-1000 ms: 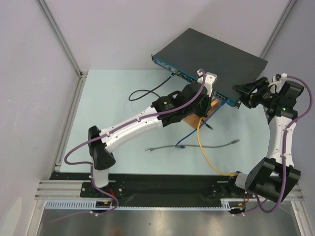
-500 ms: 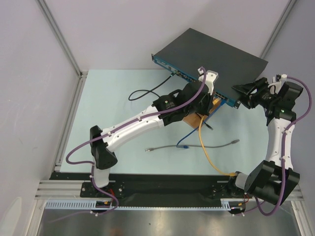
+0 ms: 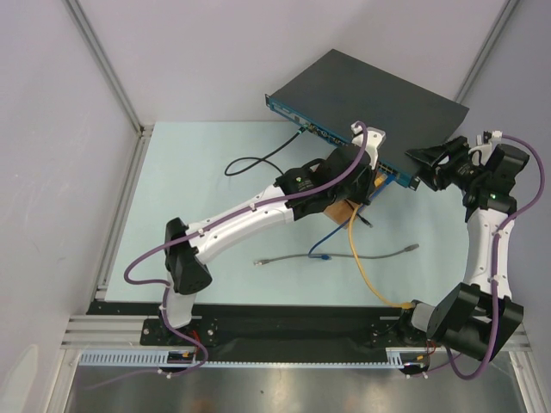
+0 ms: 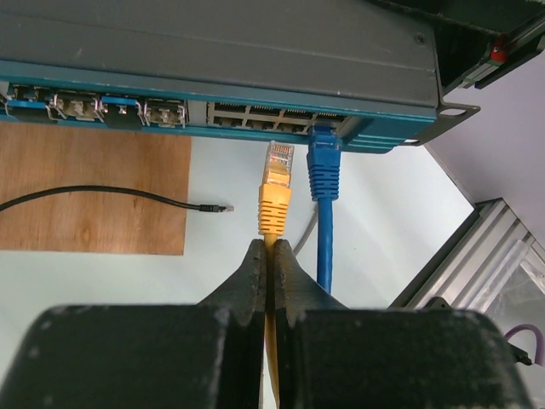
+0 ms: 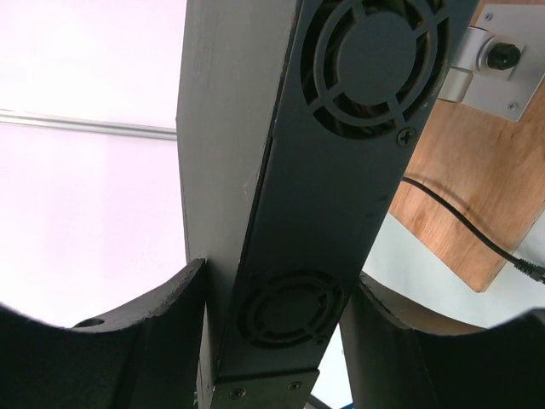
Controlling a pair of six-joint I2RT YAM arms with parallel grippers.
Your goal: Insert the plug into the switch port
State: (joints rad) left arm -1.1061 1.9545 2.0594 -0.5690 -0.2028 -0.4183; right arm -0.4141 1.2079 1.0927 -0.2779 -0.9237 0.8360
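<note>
Yellow plug [image 4: 277, 170] gripped from behind by closed left fingers [image 4: 249, 277], just short of switch [image 4: 213, 60] ports, beside seated blue plug [image 4: 324, 162]. Switch end clamped by right fingers [image 5: 145, 332]. Risk: plug slightly low, port rim struck, plug deflected in grip.

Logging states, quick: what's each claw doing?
Left claw: closed on the yellow network cable.
Right claw: clamped on the flat dark grey metal switch.

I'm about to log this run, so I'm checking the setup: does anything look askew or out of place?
The switch lies diagonal to the table's edges, its vented end clamped by the right gripper. A black cable lies across the wooden board, one end unplugged. The left gripper grips the yellow cable normally; no damage shows.
</note>
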